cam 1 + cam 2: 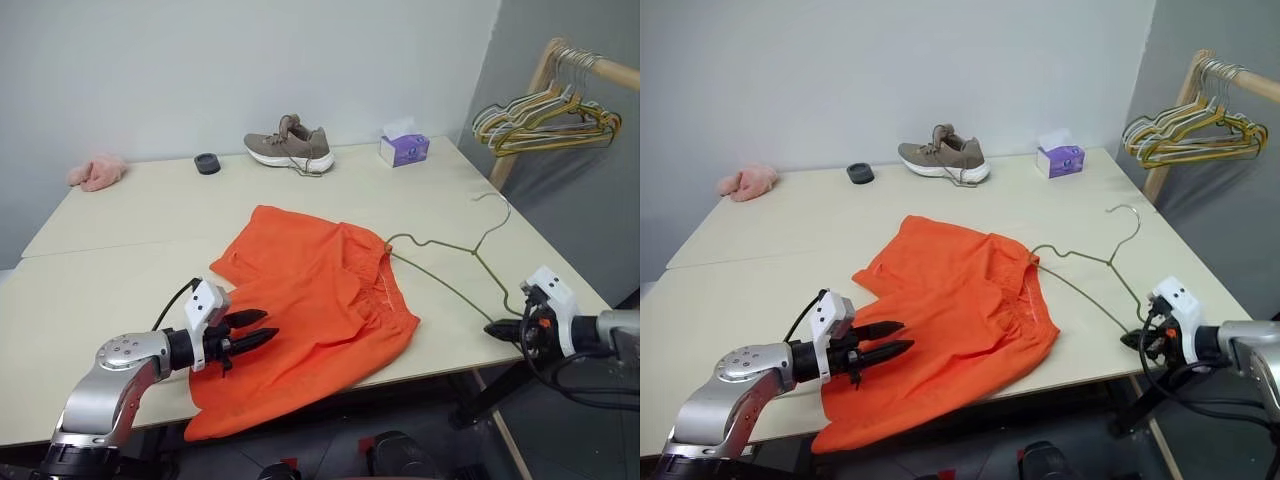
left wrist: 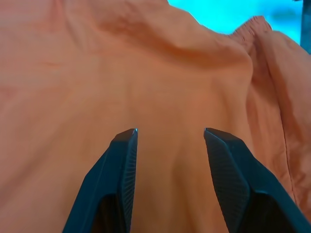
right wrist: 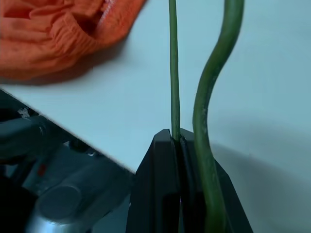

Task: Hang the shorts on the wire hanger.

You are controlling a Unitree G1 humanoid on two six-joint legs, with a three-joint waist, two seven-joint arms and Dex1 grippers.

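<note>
My R hand (image 3: 177,141) clamped on hanger (image 1: 455,262) wire at surface (image 1: 120,270) edge; L hand (image 2: 170,138) half-open, empty, over shorts (image 1: 310,300).

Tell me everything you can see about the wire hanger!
The hanger is thin, dark olive-green wire bent into a triangle with a curved hook on top. It is held at a tilt over the table, hook pointing toward the far edge. One corner is tucked into the waistband of the orange shorts. The other corner, at the table's near edge, is pinched in the shut right gripper.
</note>
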